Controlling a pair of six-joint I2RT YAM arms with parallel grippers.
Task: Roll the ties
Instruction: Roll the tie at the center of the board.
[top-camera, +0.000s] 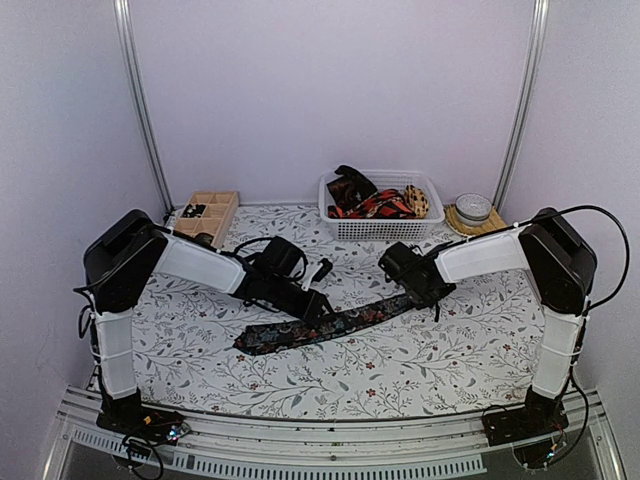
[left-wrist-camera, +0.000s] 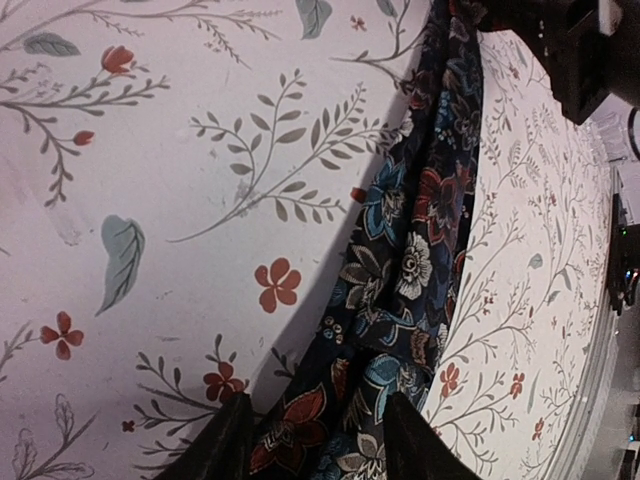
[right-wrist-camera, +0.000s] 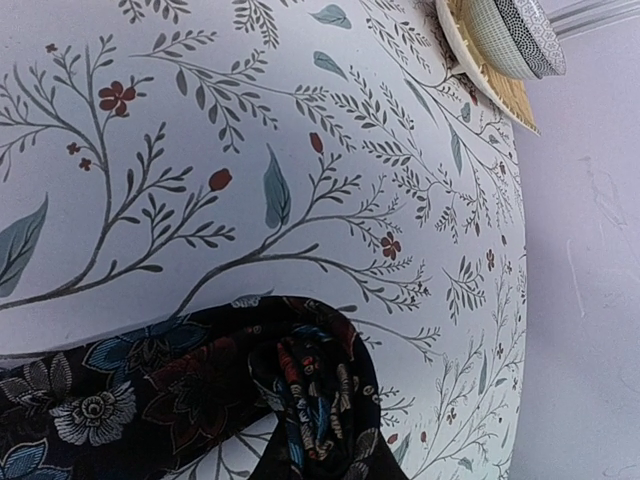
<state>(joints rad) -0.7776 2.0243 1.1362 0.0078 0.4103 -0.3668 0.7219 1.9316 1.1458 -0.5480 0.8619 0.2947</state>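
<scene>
While a dark floral tie (top-camera: 370, 315) lies stretched diagonally across the flower-print tablecloth (top-camera: 400, 375) in the overhead view, the left gripper (top-camera: 315, 305) sits over its middle and the right gripper (top-camera: 422, 292) over its narrow end; more ties (top-camera: 375, 203) fill the white mesh basket (top-camera: 380, 229) behind. In the left wrist view, the two fingers (left-wrist-camera: 225, 445) stand half open astride the tie, not visibly pinching it. In the right wrist view the fingertips show at the bottom edge, and that claw is nearly closed and apparently holds the tie's end, which curls into a first fold. Rolling looks barely begun. The next move calls for the right to turn that end over while the left steadies the fabric.
</scene>
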